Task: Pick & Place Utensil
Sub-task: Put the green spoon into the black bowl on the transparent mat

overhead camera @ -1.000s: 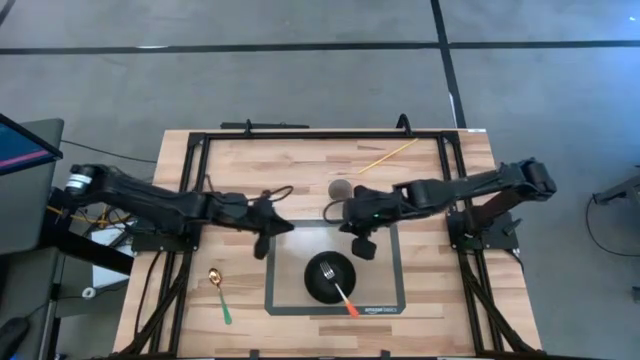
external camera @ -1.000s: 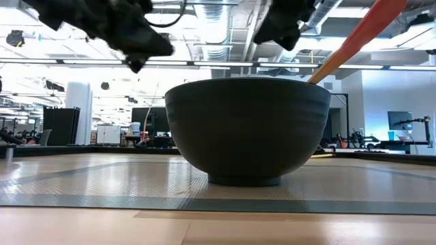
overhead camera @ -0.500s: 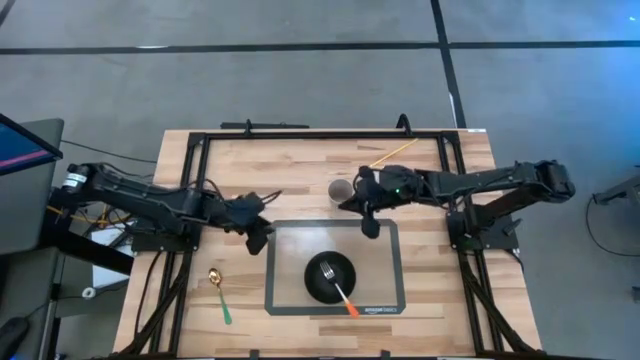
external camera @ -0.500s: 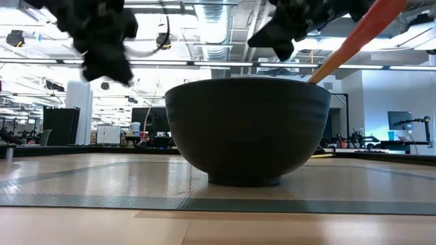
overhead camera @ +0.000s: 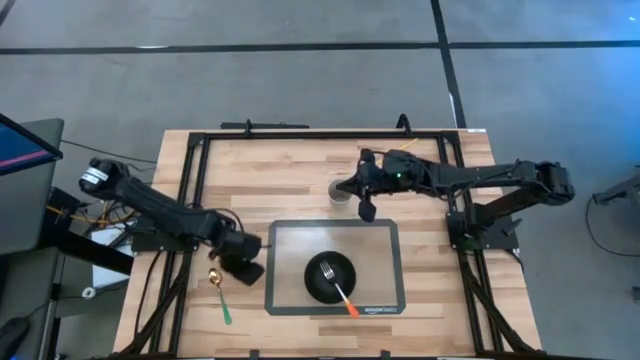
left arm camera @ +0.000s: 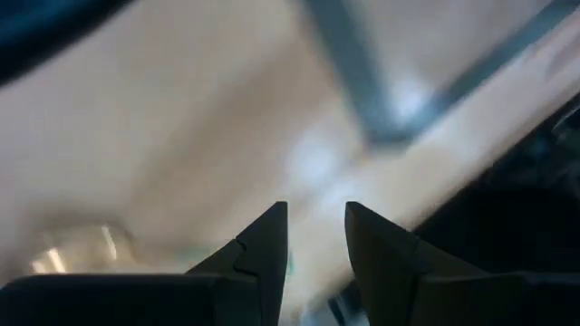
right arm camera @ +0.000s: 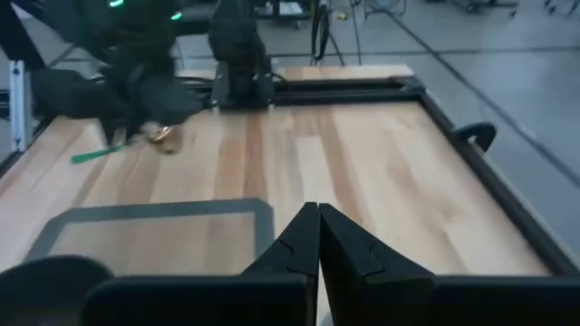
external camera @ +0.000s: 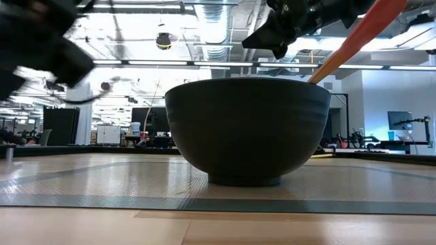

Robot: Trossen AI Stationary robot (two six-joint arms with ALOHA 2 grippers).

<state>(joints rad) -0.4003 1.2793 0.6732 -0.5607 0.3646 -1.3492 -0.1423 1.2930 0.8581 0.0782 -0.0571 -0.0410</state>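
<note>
- High view: Take the bowl as your landmark; it sits on the grey mat at the near-middle of the worktop. A fork with an orange handle already leans inside it, head down, so one utensil reads as placed. The remaining utensil, a gold spoon with a green handle, lies on bare wood left of the bowl, off the mat.
- High view: The left hand is between the bowl and the spoon, just beside the spoon's head, probably lining up a pick. The right hand is beyond the bowl, near the mat's far edge, clear of the left arm's work area.
- Low view: The bowl fills the centre and the fork handle slants over its right rim; the rim is what props it. The right arm shows dark above the bowl.
- Left wrist view: The left hand's fingers are spread with a narrow gap and hold nothing. The picture is too smeared for you to locate the spoon.
- Right wrist view: The right hand's fingers are pressed together, empty. Beyond them, across the mat, you see the spoon beside the left arm.
</note>
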